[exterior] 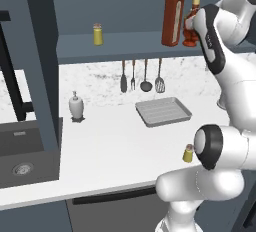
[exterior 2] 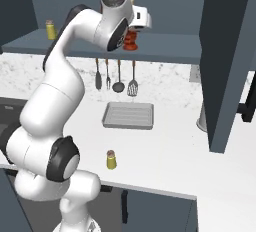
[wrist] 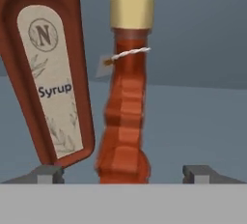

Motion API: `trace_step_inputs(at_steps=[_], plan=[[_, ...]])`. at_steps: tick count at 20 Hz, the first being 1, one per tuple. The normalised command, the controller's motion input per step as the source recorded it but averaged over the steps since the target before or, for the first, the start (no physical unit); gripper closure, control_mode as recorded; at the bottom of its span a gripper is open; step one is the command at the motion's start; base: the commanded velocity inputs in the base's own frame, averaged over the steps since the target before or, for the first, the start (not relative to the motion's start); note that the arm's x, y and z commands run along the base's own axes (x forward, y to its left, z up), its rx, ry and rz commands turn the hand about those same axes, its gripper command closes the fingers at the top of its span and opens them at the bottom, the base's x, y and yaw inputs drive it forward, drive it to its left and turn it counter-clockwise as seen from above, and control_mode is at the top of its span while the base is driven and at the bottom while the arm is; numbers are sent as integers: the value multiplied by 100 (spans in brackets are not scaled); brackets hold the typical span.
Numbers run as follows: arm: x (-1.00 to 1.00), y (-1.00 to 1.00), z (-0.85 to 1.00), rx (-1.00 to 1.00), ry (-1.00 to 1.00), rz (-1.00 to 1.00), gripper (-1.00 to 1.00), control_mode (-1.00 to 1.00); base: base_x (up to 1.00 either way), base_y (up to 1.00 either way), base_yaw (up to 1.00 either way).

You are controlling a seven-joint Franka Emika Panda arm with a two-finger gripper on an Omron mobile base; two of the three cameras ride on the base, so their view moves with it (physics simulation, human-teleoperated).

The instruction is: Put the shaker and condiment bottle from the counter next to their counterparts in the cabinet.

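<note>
Your gripper [wrist: 123, 172] stands released at the cabinet [exterior: 125, 46] shelf — the condiment bottle [wrist: 124, 107] stands upright between its fingertips, just beside the syrup bottle [wrist: 46, 73]. The shaker [exterior 2: 111, 159] waits on the counter [exterior 2: 165, 151] — well below.

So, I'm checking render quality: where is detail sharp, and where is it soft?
Hand view: "Syrup" label on the tall red bottle reads crisply beside the condiment bottle. Left base view: the hanging utensils look soft. Right base view: the counter shaker casts hardly any shadow.
</note>
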Motion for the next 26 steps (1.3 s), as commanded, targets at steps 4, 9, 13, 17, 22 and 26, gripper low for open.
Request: trace_step_inputs(at_steps=[4, 9, 13, 17, 22, 26], plan=[[-86, 0, 0, 0, -3, 0, -100, -100, 0, 0, 0], [-84, 18, -4, -3, -1, 1, -100, -100, 0, 0, 0], [-64, 60, -9, -7, 0, 0, -100, -100, 0, 0, 0], [-88, 17, -3, 0, -3, -6, -100, -100, 0, 0, 0], [-93, 0, -15, 0, 0, -22, -100, -100, 0, 0, 0], [-55, 1, -58, 0, 0, -31, -100, -100, 0, 0, 0]])
